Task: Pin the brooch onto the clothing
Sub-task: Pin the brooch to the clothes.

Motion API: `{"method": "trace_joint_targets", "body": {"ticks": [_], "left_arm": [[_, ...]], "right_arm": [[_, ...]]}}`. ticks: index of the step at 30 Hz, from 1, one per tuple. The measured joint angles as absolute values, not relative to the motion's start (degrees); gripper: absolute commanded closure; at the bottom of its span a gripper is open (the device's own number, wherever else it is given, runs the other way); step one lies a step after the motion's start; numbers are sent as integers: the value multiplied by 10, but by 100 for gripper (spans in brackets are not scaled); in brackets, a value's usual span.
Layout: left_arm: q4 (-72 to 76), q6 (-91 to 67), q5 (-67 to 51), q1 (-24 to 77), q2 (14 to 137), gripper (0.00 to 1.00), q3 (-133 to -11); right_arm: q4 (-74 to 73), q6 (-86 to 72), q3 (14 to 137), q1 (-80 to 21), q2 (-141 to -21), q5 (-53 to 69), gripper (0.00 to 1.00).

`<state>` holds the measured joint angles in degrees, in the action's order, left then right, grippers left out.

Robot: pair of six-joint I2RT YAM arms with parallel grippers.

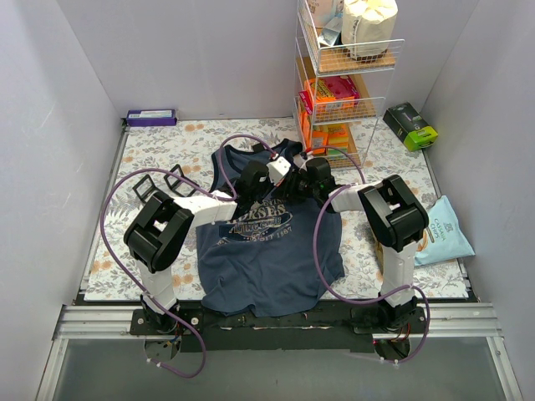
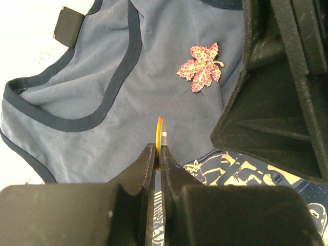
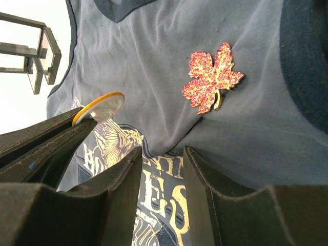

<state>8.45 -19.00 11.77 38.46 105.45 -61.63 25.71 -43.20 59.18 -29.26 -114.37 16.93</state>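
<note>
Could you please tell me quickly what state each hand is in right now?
Left hand: closed, pinching a thin gold-rimmed disc by its edge.
Right hand: open, holding nothing.

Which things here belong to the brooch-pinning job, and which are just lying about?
Job:
- navy tank top
- maple-leaf brooch, on the top
- gold-rimmed disc, pinched in the left gripper
- right gripper, jaws open

Lying about:
- wire shelf rack
- purple box
- green box
- pale blue pouch
- black frames
</note>
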Motion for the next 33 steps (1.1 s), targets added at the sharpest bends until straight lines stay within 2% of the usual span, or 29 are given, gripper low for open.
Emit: {"method": "trace_joint_targets", "body": {"ticks": [13, 25, 28, 33], "left_arm": [[84, -188, 118, 385, 1054, 100, -616], [85, -186, 118, 385, 1054, 100, -616], [86, -182, 118, 386, 1054, 100, -615], [86, -176, 115, 392, 1054, 100, -615]], "right_arm": [[267, -448, 592, -292, -1145, 160, 56], [268, -446, 610, -292, -1163, 138, 61], [269, -446, 615, -292, -1168, 135, 69], [270, -447, 619, -293, -1177, 132, 96]]}}
